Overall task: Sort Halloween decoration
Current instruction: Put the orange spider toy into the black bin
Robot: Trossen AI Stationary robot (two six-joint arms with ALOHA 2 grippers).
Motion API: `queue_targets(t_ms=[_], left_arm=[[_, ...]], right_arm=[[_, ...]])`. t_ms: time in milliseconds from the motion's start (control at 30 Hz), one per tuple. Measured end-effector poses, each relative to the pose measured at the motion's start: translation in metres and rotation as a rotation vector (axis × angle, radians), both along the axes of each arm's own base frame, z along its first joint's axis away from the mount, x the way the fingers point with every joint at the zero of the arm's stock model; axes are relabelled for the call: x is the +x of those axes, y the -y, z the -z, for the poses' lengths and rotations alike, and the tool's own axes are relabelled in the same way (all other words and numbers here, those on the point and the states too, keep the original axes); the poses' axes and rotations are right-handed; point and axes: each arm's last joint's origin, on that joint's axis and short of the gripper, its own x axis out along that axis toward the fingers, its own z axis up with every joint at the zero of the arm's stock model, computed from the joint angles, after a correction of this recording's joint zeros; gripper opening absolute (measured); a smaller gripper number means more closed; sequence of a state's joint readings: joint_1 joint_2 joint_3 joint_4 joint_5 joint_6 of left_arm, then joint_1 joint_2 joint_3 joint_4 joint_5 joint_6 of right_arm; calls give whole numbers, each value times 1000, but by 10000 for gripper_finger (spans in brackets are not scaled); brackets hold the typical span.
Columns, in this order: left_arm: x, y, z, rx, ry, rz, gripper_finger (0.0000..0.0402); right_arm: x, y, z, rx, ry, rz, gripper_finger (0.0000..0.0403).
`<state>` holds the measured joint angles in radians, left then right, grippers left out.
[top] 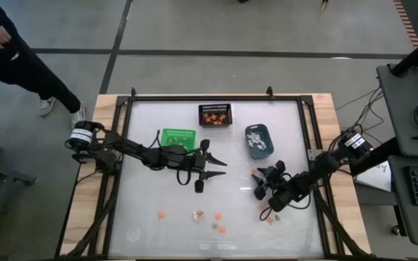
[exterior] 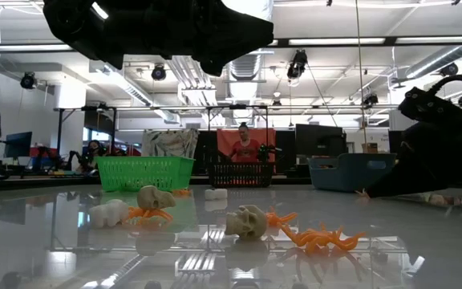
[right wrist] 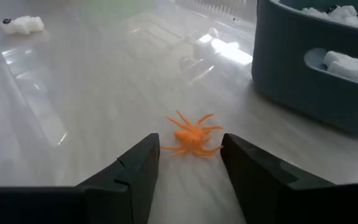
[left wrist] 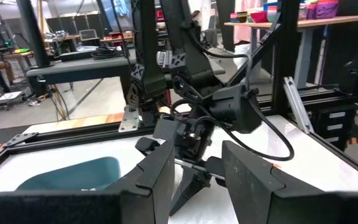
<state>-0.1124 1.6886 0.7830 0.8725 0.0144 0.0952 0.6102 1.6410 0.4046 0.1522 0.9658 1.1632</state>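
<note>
The Halloween trinkets lie loose on the table: an orange spider (right wrist: 191, 138) (top: 254, 172), more orange ones (top: 161, 214) (exterior: 319, 238), tan skulls (exterior: 245, 221) (exterior: 155, 197) and white pieces (right wrist: 22, 25) (exterior: 109, 212). My right gripper (right wrist: 190, 163) (top: 258, 180) is open and low over the table. Its fingers stand on either side of the orange spider without touching it. My left gripper (top: 223, 168) (left wrist: 197, 171) is open and hovers above the table's middle, pointing toward the right arm.
Three bins stand along the far side: a green bin (top: 178, 136), a black mesh bin (top: 215, 114) with orange pieces in it, and a blue-grey bin (top: 258, 140) (right wrist: 316, 68) with white pieces. A person (top: 20, 61) stands beyond the far left corner.
</note>
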Motion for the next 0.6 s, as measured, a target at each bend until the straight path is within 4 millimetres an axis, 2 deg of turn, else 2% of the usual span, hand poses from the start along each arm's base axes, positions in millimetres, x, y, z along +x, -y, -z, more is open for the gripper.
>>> queue_targets(t_ms=[133,267,400,600], left_arm=[[1,2,13,3,-77,47,116],[5,2,33,-19,-163,44,116],[9,3,46,-46,-171,42,116],[13,4,53,-47,-176,43,116]], right_arm=[[5,2,-1,-8,-40,-26,195],[9,1,-3,-16,-51,-43,192],[11,2,-3,2,-53,-41,166],[11,2,-3,8,-54,-45,114]])
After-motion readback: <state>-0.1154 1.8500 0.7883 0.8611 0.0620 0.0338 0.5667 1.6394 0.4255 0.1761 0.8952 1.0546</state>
